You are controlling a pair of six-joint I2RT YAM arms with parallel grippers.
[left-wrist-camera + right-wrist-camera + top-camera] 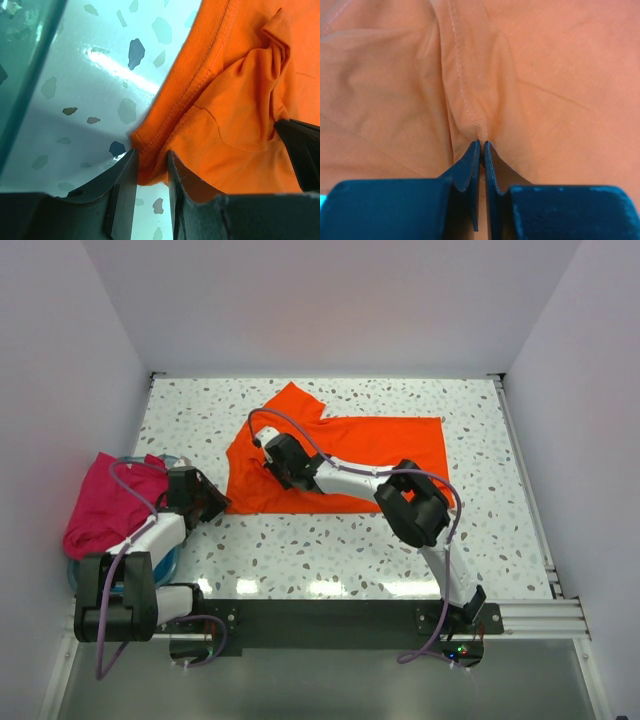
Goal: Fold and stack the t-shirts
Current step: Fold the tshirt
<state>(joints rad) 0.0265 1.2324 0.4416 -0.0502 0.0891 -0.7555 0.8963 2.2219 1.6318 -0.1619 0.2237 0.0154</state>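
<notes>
The orange shirt [385, 440] lay spread across the surface [330, 550]. It looked light, limp and likely to bunch, so hems were the best hold. The left end effector [151, 159] was partly open at its near-left corner, and the right end effector [481, 146] was clenched on a seam ridge.

Top view: the right arm [350, 478] covers the middle of the orange t-shirt [385, 440]. The magenta t-shirt [110, 502] and the left arm [150, 535] hide most of the pale blue tub [72, 577]; contents indeterminable. Right wrist view: the orange t-shirt's outline is cut off on all sides.
</notes>
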